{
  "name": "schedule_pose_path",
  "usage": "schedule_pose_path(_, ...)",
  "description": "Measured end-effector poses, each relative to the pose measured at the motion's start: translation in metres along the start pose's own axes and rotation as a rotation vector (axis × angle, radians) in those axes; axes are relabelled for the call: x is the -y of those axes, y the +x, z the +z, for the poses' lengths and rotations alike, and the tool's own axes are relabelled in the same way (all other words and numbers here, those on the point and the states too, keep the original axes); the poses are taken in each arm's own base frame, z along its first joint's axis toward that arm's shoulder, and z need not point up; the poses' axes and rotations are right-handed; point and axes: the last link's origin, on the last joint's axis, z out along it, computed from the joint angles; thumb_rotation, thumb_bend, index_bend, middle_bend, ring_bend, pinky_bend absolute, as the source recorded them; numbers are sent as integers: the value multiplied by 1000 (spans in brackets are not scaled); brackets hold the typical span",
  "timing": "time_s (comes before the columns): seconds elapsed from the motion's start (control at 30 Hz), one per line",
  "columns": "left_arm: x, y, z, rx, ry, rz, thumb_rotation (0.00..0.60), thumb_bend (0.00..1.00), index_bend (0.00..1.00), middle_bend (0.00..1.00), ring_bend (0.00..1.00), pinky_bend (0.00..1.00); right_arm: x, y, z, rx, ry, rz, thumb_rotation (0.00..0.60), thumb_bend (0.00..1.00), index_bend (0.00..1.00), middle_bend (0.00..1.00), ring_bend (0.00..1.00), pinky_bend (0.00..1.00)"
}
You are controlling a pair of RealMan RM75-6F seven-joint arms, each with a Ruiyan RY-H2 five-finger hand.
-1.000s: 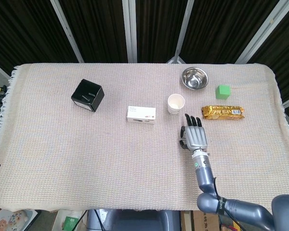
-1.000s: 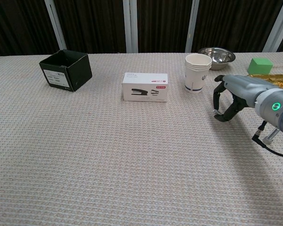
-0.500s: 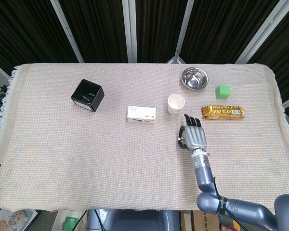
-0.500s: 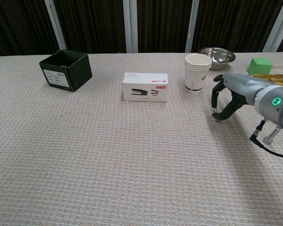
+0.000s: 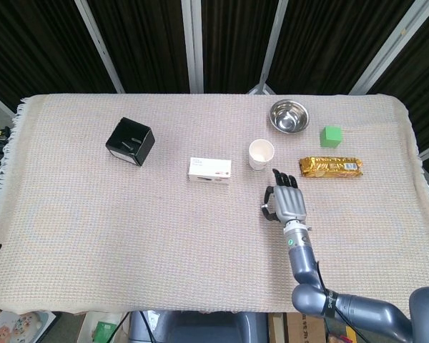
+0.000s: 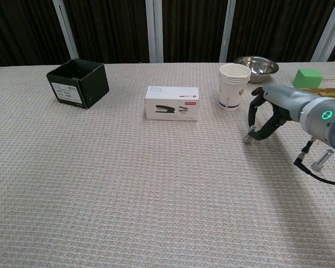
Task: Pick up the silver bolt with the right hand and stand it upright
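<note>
A beige woven cloth covers the table before dark slatted panels. My right hand hovers at five o'clock from the paper cup, fingers curled down, pinching the silver bolt, whose tip pokes out below at the cloth. Stapler box sits at the cup's eight o'clock; steel bowl at one o'clock.
</note>
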Motion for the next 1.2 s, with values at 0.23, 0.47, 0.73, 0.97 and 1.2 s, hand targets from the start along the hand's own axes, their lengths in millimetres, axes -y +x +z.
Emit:
schedule_pose_path(0.23,0,0,0,0,0,1,600,43,169,106,10,9,0,-1,0,10,2,2,600,327,595,0,0,0)
schedule_pose_path(0.47,0,0,0,1,0,1,600,43,169,106,10,9,0,-1,1,10,2,-5,600,327,561,0,0,0)
schedule_pose_path(0.73,0,0,0,0,2,0,600,43,169,106,10,9,-1,0,1,15,-3,-9,600,326,546,0,0,0)
schedule_pose_path(0.97,0,0,0,-1,3,2,600,44,169,106,10,9,-3,0,1,22,-2,-17,600,326,475,0,0,0)
schedule_pose_path(1.2,1,0,0,-5,6,5,600,43,170,106,10,9,-3,6,-3,24,13,-6,600,284,315,0,0,0)
